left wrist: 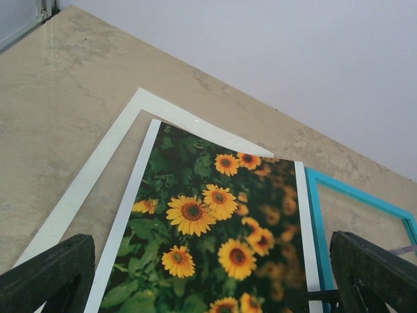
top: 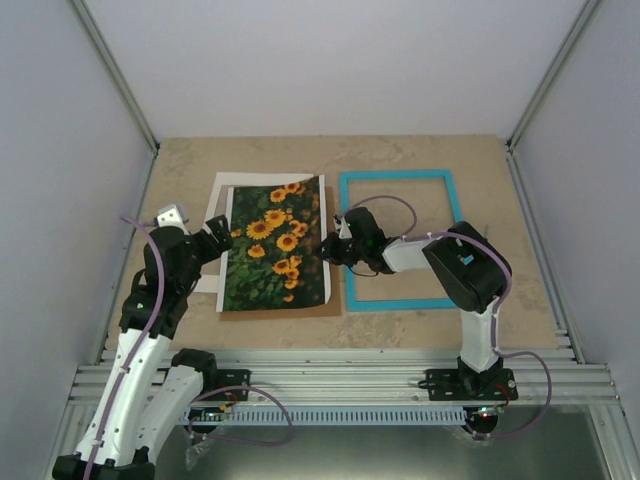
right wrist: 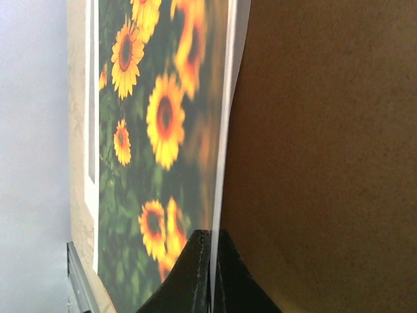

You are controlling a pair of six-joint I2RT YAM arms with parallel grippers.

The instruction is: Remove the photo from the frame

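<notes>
We see the right gripper [right wrist: 210, 240] pinching the rectangular orange-sunflower photo [top: 272, 255] by its white edge — the left gripper [left wrist: 208, 274] hangs wide open.

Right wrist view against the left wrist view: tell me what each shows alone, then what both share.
Only the right wrist view: the right fingers pinched shut on the white edge of the photo, with a brown board filling the space beside it. Only the left wrist view: the blue frame lying beside the photo, and the left fingers standing wide open, holding nothing. Both: the sunflower photo and a strip of the beige table.
</notes>
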